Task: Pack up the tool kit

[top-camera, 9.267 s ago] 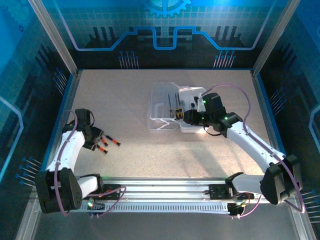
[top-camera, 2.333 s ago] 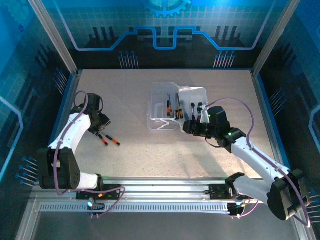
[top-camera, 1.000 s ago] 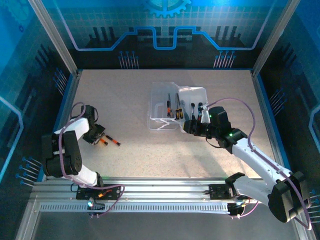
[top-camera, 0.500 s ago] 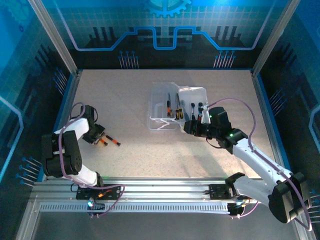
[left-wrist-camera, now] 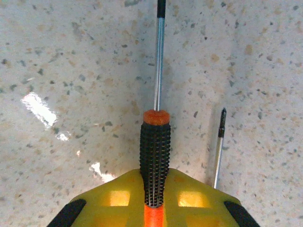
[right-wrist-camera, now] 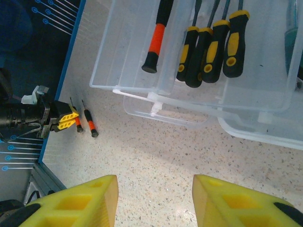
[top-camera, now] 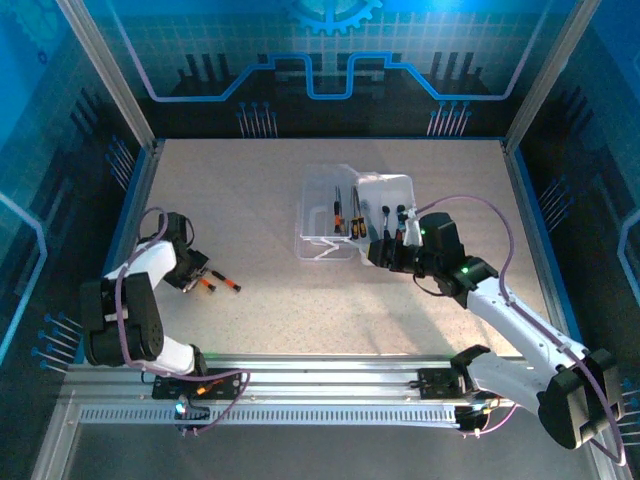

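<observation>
Screwdriver (left-wrist-camera: 155, 151) handle sits clamped between the left gripper's (top-camera: 191, 269) fingers, low on the table (top-camera: 270, 320) at left. A second screwdriver (left-wrist-camera: 218, 151) lies just beside it. The right gripper (right-wrist-camera: 155, 182), fingers wide, hovers near the open case (right-wrist-camera: 106, 71), which holds other tools (right-wrist-camera: 208, 52).

**Table layout: case (top-camera: 318, 215) behind centre, two drivers at far left**
The case sits on the table (top-camera: 300, 320), slightly right of centre. Tools (right-wrist-camera: 208, 47) lie side by side in it, handles toward the front. The right gripper (right-wrist-camera: 154, 191) hangs just before the case's front right corner, jaws apart. Well apart at the left edge, the left gripper (left-wrist-camera: 155, 182) clamps the held driver (left-wrist-camera: 155, 151) by its handle. The loose driver (left-wrist-camera: 218, 151) lies just beside it.
</observation>
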Motion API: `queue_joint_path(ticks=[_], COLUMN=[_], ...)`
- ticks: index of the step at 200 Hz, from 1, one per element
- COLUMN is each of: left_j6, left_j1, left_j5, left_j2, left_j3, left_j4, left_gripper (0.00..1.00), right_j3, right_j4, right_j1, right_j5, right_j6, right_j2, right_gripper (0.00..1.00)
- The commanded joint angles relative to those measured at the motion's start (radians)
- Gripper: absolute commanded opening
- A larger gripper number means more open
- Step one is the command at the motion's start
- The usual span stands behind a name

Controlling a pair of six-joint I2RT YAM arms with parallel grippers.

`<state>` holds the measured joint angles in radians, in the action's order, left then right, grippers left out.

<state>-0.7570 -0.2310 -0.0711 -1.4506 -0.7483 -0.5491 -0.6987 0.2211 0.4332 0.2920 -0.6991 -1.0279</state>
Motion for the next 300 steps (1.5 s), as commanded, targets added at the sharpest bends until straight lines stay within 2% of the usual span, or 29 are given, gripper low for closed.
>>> queue_joint_path(ticks=[1,59,128,181,231,300], left_j6=[0.024,0.028,-0.004,-0.002,0.042,0.177], left_j1=[-0.007,0.025,0.252,0.429,0.568,0.733], left_j5=[-0.012,0.028,-0.002,-0.012,0.001,0.051], left_j2=[0.079,0.177,0.128,-0.003,-0.198,-0.490], left_j3=[-0.016,-0.095,-0.334,-0.574,-0.839,-1.241], left_j4=[-0.074,-0.140,-0.208,-0.235,-0.252,-0.357], left_gripper=[0.12,0.13,0.12,0.12,0.12,0.11], right_j3=[-0.033,-0.031,-0.014,0.001,0.027,0.065], right_j4=[0.021,0.022,0.023,0.036,0.077,0.093], right_j1=[0.006,0.002,-0.020,-0.069,-0.140,-0.282], right_j5=[-0.012,-0.017,-0.011,0.007,0.022,0.068], right_j6=[0.015,0.020,0.023,0.033,0.070,0.066], right_j2=[0.026,0.028,0.046,0.058,0.091,0.144], right_gripper=[0.47,0.47,0.47,0.48,0.48,0.49])
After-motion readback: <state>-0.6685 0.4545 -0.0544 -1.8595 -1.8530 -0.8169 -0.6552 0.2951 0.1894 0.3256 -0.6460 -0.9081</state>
